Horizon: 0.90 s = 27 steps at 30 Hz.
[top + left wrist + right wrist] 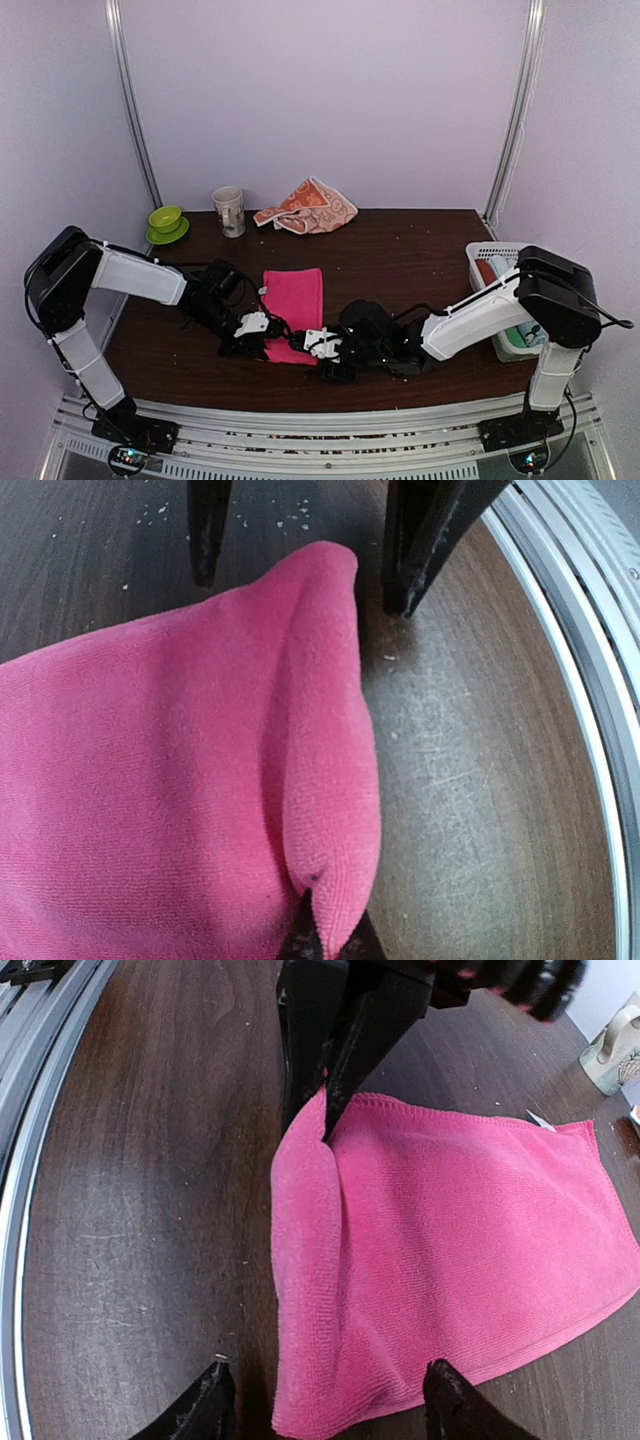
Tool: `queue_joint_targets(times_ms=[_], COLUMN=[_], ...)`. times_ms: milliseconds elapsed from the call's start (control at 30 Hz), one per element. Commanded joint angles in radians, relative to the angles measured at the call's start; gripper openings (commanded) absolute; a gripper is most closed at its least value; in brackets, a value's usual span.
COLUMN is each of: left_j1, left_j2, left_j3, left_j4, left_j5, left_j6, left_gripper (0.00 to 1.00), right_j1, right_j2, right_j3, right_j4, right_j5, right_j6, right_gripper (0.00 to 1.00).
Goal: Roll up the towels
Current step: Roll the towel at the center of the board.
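Note:
The hot pink towel (294,296) lies flat at the table's near middle, its near edge raised in a fold (330,780). My left gripper (262,328) is shut on that fold at its left end (330,935); the right wrist view shows the left gripper (330,1100) pinching it too. My right gripper (318,343) stands open at the fold's other end. Its fingertips (205,1405) straddle the pink towel (440,1230) without touching it. The orange-peach printed towel (310,208) lies crumpled at the back of the table.
A green cup on a saucer (166,222) and a pale mug (230,210) stand at the back left. A white basket (497,262) holding rolled cloths sits at the right edge. The table's metal rail (590,680) runs close to the fold.

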<state>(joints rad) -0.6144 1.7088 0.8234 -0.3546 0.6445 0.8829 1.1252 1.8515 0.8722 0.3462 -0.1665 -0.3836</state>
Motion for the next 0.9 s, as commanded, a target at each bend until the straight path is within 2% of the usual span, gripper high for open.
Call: queue_joint_targets(times_ms=[0,133,200,400,533,600,867], left_j1=[0.021,0.029,0.033,0.037,0.046,0.052,0.085], left_j2=[0.031,0.037,0.042,0.058,0.057,0.057,0.055], left_j3=[0.005,0.007,0.011,0.026,0.025,0.025,0.053], left_j4=[-0.082,-0.083,-0.087,-0.106,-0.111,-0.116,-0.187], left_j5=[0.033,0.041,0.042,0.049,0.053,0.055,0.052], left_j6=[0.013,0.013,0.011,0.014,0.012,0.011,0.033], left_gripper=[0.0,0.0,0.0,0.0,0.0,0.0,0.12], right_j1=[0.021,0.039,0.046,0.051,0.049,0.045,-0.018], right_j2=[0.044,0.077,0.087,0.089,0.101,0.108,0.108], right_j3=[0.026,0.045,0.047,0.052,0.092,0.11,0.162], right_j4=[0.021,0.013,0.018,0.012,-0.062,-0.093,-0.222], right_j5=[0.077,0.115,0.136,0.127,0.079,0.058,-0.153], right_j6=[-0.05,-0.074,-0.075,-0.05,-0.023,0.007,0.105], right_gripper=[0.63,0.59,0.53,0.18,0.01,0.0,0.0])
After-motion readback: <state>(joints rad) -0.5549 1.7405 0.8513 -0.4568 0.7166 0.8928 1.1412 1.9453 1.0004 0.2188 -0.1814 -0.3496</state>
